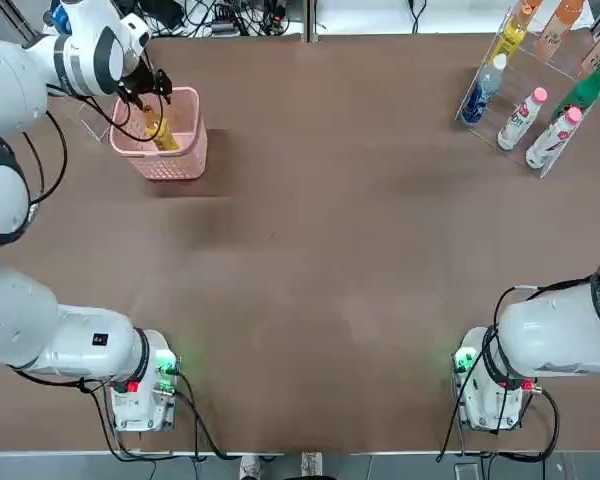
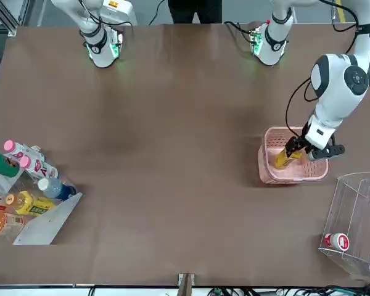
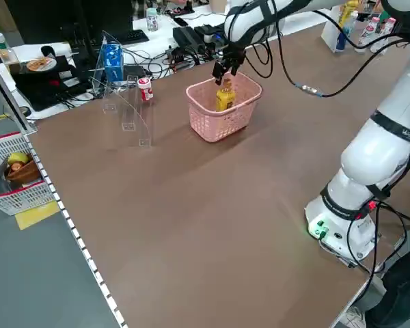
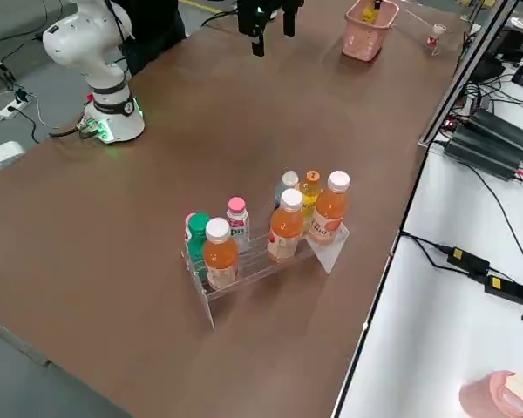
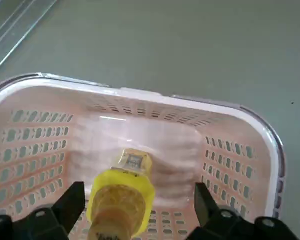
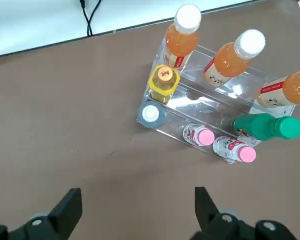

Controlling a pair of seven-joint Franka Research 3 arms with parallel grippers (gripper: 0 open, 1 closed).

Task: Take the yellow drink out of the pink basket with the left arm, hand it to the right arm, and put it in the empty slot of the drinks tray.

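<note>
My left gripper (image 5: 135, 210) hangs over the pink basket (image 1: 180, 150) at the far left of the bench (image 1: 320, 260), its fingers (image 5: 70, 200) spread wide, one on each side of the yellow drink (image 5: 121, 200) but not pressing it. One yellow drink stands in that one basket, leaning a little, its cap at about rim height. The cap bears a small printed mark that I cannot read.

My right gripper (image 6: 135, 215) hovers, fingers spread and holding nothing, above the bench near the drinks tray (image 6: 190, 125). In the one tray I count eight bottles: three orange bottles (image 6: 230, 55) with white caps, two white bottles (image 6: 200, 136) with pink caps, one green bottle (image 6: 265, 126), one blue bottle (image 6: 150, 114) with a pale cap, and one yellow bottle (image 6: 164, 82). The labels on the white and orange bottles carry red lettering too small to make out.

Beside the basket stands one clear acrylic box (image 2: 357, 222) with a small red-and-white pot (image 2: 337, 241) inside it
</note>
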